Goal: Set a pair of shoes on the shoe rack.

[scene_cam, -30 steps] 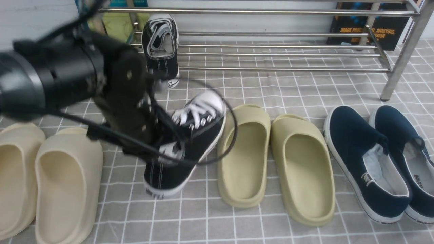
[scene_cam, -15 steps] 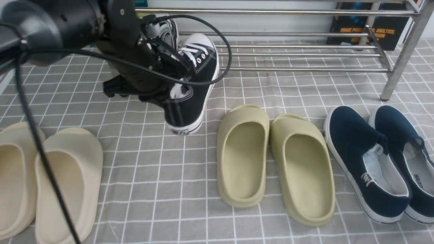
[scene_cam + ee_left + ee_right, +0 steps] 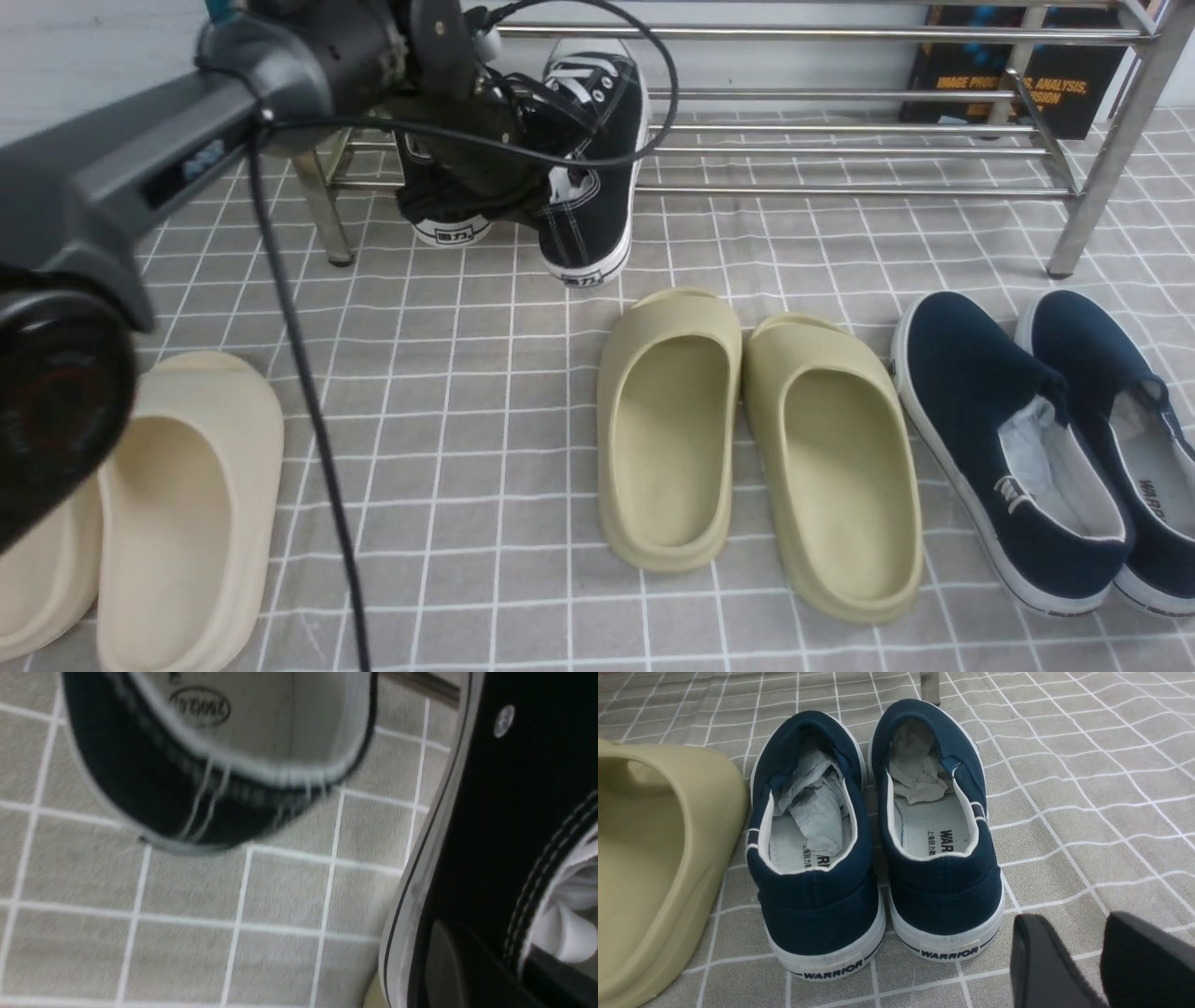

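Note:
My left gripper (image 3: 523,173) is shut on the collar of one black sneaker (image 3: 597,196) with white laces. That sneaker points toe first at the shoe rack (image 3: 840,93), with its toe over the lower silver bars and its heel low over the cloth. The other black sneaker (image 3: 453,231) lies on the rack just to its left, mostly hidden behind my gripper. In the left wrist view the held sneaker (image 3: 504,812) fills one side, and the other sneaker's heel (image 3: 210,765) lies beyond it. My right gripper (image 3: 1092,942) hangs open and empty on the near side of the navy slip-ons.
Olive slides (image 3: 756,439) sit mid-floor, cream slides (image 3: 177,504) at the near left, and navy slip-on shoes (image 3: 1046,448) at the right. A rack leg (image 3: 1106,159) stands at the right and another (image 3: 322,210) at the left. A dark book (image 3: 1018,89) leans behind the rack.
My left gripper has carried the black sneaker up off the cloth, away from me and to the right, as far as the rack beside the other sneaker.

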You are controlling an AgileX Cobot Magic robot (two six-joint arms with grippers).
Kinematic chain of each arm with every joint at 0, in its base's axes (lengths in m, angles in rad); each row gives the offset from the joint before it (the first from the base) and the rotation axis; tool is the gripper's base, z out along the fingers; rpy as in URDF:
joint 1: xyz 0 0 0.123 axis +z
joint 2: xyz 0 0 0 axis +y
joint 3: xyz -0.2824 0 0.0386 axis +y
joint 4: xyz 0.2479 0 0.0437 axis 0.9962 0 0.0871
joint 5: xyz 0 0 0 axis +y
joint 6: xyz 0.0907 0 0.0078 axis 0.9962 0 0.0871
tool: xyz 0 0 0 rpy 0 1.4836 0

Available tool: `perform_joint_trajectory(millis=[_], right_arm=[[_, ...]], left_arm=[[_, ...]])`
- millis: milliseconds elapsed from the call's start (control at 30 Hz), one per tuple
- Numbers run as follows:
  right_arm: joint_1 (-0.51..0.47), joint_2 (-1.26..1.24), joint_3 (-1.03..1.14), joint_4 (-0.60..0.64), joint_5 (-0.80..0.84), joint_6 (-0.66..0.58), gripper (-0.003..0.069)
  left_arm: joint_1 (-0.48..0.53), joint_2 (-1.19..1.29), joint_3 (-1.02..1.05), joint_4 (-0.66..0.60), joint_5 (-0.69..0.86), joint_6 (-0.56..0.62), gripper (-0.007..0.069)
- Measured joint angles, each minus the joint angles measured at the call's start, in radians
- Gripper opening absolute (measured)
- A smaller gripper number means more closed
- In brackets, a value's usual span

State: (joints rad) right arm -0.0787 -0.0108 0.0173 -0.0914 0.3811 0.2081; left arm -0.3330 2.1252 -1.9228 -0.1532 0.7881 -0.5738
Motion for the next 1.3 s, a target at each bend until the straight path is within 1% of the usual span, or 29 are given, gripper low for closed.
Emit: perform_joint_trajectory(millis=[200,367,500,533,567,600,667,733,800,867,967,1000,1033,1067,1100,1167,1200,1233,1300], right_arm=[[0.0,0.0,0.0,0.0,0.0,0.0,0.0239],[0.0,0.0,0.0,0.0,0.0,0.0,0.0239],[0.0,0.0,0.0,0.0,0.0,0.0,0.0239],[0.0,0.0,0.0,0.0,0.0,0.0,0.0239],[0.0,0.0,0.0,0.0,0.0,0.0,0.0239],[0.0,0.0,0.0,0.0,0.0,0.0,0.0239],[0.0,0.0,0.0,0.0,0.0,0.0,0.0239],[0.0,0.0,0.0,0.0,0.0,0.0,0.0239],[0.0,0.0,0.0,0.0,0.0,0.0,0.0239],[0.0,0.0,0.0,0.0,0.0,0.0,0.0239],[0.0,0.0,0.0,0.0,0.0,0.0,0.0239],[0.0,0.0,0.0,0.0,0.0,0.0,0.0239],[0.0,0.0,0.0,0.0,0.0,0.0,0.0239],[0.0,0.0,0.0,0.0,0.0,0.0,0.0239],[0.0,0.0,0.0,0.0,0.0,0.0,0.0239],[0.0,0.0,0.0,0.0,0.0,0.0,0.0239],[0.0,0.0,0.0,0.0,0.0,0.0,0.0239],[0.0,0.0,0.0,0.0,0.0,0.0,0.0239],[0.0,0.0,0.0,0.0,0.0,0.0,0.0239]], left_arm=[[0.04,0.051,-0.066,-0.003,-0.013,-0.058,-0.0008],[0.074,0.051,-0.077,-0.034,-0.061,-0.07,0.0025],[0.078,0.051,-0.082,-0.034,-0.1,0.002,0.0145],[0.078,0.051,-0.082,-0.034,-0.1,0.002,0.0152],[0.078,0.05,-0.082,-0.034,-0.105,0.017,0.0188],[0.078,0.049,-0.083,-0.034,-0.105,0.034,0.0239],[0.078,0.048,-0.083,-0.035,-0.1,0.042,0.0304],[0.078,0.04,-0.086,-0.034,-0.064,0.052,0.0348],[0.078,0.025,-0.098,-0.03,-0.008,0.076,0.0364],[0.078,0.0,-0.115,-0.014,0.072,0.116,0.0361],[0.078,-0.06,-0.151,0.047,0.217,0.161,0.032],[0.078,-0.102,-0.168,0.08,0.27,0.173,0.0282],[0.078,-0.108,-0.17,0.086,0.287,0.177,0.0276],[0.078,-0.175,-0.186,0.137,0.345,0.19,0.0218],[0.078,-0.175,-0.187,0.142,0.352,0.191,0.0211],[0.078,-0.298,-0.194,0.208,0.429,0.201,0.0127],[0.078,-0.307,-0.194,0.212,0.433,0.201,0.0121],[0.078,-0.38,-0.195,0.251,0.458,0.213,0.0078],[0.078,-0.461,-0.186,0.277,0.463,0.223,0.0039]])
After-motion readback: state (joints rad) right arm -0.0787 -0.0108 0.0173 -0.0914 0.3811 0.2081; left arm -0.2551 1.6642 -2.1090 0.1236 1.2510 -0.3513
